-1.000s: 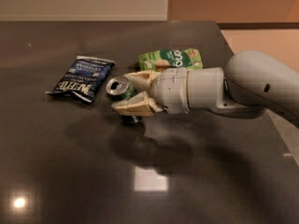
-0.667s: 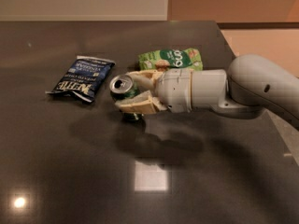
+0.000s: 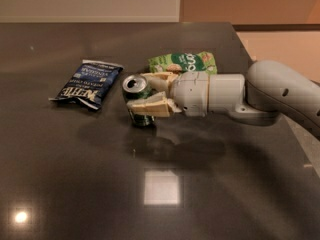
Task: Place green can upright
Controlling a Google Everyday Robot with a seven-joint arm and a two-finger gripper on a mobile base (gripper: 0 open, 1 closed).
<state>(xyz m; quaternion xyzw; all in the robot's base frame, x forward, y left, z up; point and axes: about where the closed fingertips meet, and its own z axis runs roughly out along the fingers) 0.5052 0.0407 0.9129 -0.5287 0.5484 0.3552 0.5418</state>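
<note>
Nearest, the dark glossy table (image 3: 75, 184) carries only light reflections. Past them, at mid-table, the gripper (image 3: 139, 91) is clamped on the green can (image 3: 135, 83), one beige finger across its front and the other behind it, with the white arm (image 3: 280, 91) reaching in from the right. Over the last second the can has swung from a strong lean toward standing: its silver top now faces more upward, tipped a little left, and its base has come down to the table or just above it; I cannot tell whether it touches. That suggests the uprighting is nearly finished, with a last bit of straightening and the release still to come. Just left of the can lies a dark blue snack bag (image 3: 87, 83), unmoved; just behind the gripper lies a light green snack bag (image 3: 182, 62). The count: one can, two bags, one gripper.
</note>
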